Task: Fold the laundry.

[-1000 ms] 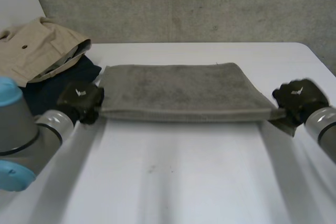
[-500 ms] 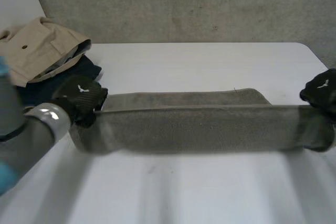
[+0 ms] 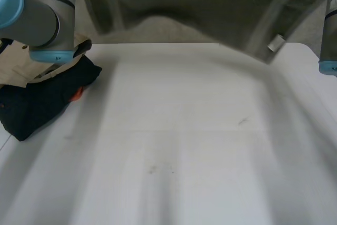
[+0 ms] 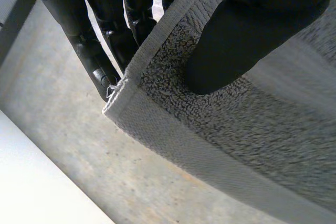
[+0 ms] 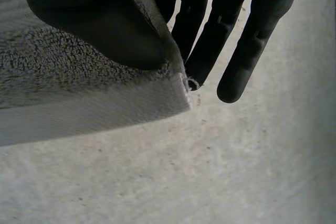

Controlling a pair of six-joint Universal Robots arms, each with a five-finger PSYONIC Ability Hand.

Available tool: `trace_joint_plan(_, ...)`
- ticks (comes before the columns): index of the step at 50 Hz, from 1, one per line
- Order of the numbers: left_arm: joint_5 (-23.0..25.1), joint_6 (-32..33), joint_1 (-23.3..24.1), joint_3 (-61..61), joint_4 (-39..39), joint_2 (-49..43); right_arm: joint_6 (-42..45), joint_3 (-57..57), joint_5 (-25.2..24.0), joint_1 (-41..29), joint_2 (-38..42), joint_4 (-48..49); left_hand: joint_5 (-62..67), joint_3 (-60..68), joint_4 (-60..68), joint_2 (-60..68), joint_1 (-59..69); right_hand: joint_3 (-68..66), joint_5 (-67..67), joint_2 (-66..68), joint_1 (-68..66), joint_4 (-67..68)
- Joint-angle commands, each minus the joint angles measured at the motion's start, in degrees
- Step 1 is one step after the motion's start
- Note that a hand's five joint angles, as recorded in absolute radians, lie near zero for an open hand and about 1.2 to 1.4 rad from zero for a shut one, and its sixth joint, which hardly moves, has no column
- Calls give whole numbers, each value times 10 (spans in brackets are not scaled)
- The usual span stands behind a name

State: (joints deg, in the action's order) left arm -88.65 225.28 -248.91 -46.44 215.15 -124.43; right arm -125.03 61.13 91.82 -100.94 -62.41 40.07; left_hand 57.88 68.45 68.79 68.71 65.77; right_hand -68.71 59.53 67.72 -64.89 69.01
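Note:
A grey-green towel [image 3: 200,9] hangs in the air above the white table [image 3: 184,146], spread between my two raised arms, with a small white tag [image 3: 275,42] near its lower edge. In the left wrist view my left hand [image 4: 247,30] pinches one hemmed corner of the towel [image 4: 220,129] between thumb and fingers [image 4: 113,40]. In the right wrist view my right hand [image 5: 105,30] pinches the other corner of the towel [image 5: 79,98] the same way, thumb on the pile and fingers [image 5: 247,51] behind it. My left arm [image 3: 47,9] and right arm [image 3: 329,25] stand at the towel's two sides.
A beige garment [image 3: 21,64] lies on a dark navy garment [image 3: 42,98] at the table's far left. A concrete wall stands behind the table.
The towel lay spread out on the table, its near edge held up by a hand at each end. Both hands have risen with its corners, and it now hangs high off the table.

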Motion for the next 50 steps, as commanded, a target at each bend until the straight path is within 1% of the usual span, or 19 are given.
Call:
trace_joint_plan(1, 1, -48, -8, -110, -39, 5, -52, 28, -23, 2, 5, -77, 121, 116, 112, 113, 142, -113, 105, 123, -151, 110)
trace_joint_plan(8, 1, -68, -3, -227, -40, -8, -80, 84, -76, 6, 61, -132, 121, 116, 112, 113, 142, -113, 105, 123, -151, 110)
trace_joint_plan(14, -1, -70, 6, -315, -46, -42, -82, 111, -85, 6, 111, -205, 121, 116, 112, 113, 142, -113, 105, 123, -151, 110)
trace_joint_plan(19, -1, -64, 20, -404, -53, -25, -76, 149, -89, 9, 98, -311, 121, 116, 112, 113, 142, -113, 105, 123, -151, 110)
trace_joint_plan(22, -1, -56, 20, -476, -79, 49, -73, 172, -91, 27, 72, -367, 121, 116, 112, 113, 142, -113, 105, 123, -151, 110)
trace_joint_plan(23, -2, -54, 21, -494, -90, 69, -68, 187, -93, 42, 43, -408, 121, 116, 112, 113, 142, -113, 105, 123, -151, 110)
trace_joint_plan(24, -3, -45, 24, -528, -119, 109, -63, 195, -93, 49, 27, -432, 121, 116, 112, 113, 142, -113, 105, 123, -151, 110)
trace_joint_plan(26, -4, -36, 25, -558, -156, 149, -44, 213, -93, 62, -6, -484, 121, 116, 112, 113, 142, -113, 105, 123, -151, 110)
trace_joint_plan(27, -6, -32, 25, -572, -179, 170, -10, 233, -93, 71, -33, -538, 121, 116, 112, 113, 142, -113, 105, 123, -151, 110)
trace_joint_plan(28, -9, -21, 25, -594, -232, 210, 11, 246, -93, 79, -45, -565, 121, 116, 112, 113, 142, -113, 105, 123, -151, 110)
trace_joint_plan(30, -11, -11, 24, -613, -297, 242, 56, 273, -89, 95, -63, -606, 121, 116, 112, 113, 142, -113, 105, 123, -151, 110)
trace_joint_plan(31, -11, -5, 24, -620, -331, 253, 105, 297, -84, 111, -78, -638, 121, 116, 112, 113, 142, -113, 105, 123, -151, 110)
trace_joint_plan(32, -10, 2, 24, -628, -399, 262, 127, 308, -84, 120, -86, -648, 121, 116, 112, 113, 142, -113, 105, 123, -151, 110)
trace_joint_plan(35, -8, 4, 24, -629, -487, 261, 179, 330, -81, 137, -91, -639, 121, 116, 112, 113, 142, -113, 105, 123, -151, 110)
trace_joint_plan(36, -7, 4, 26, -623, -516, 257, 178, 330, -80, 137, -90, -629, 121, 116, 112, 113, 142, -113, 105, 123, -151, 110)
trace_joint_plan(38, -8, 4, 26, -609, -513, 253, 168, 330, -77, 135, -91, -606, 121, 116, 112, 113, 142, -113, 105, 123, -151, 110)
trace_joint_plan(44, -13, -2, 25, -532, -425, 162, 95, 321, -86, 117, -79, -505, 121, 116, 112, 113, 142, -113, 105, 123, -151, 110)
trace_joint_plan(46, -15, -2, 25, -508, -397, 141, 74, 317, -86, 109, -62, -470, 121, 116, 112, 113, 142, -113, 105, 123, -151, 110)
trace_joint_plan(50, -29, -27, 26, -439, -315, 96, 48, 290, -81, 68, -13, -358, 121, 116, 112, 113, 142, -113, 105, 123, -151, 110)
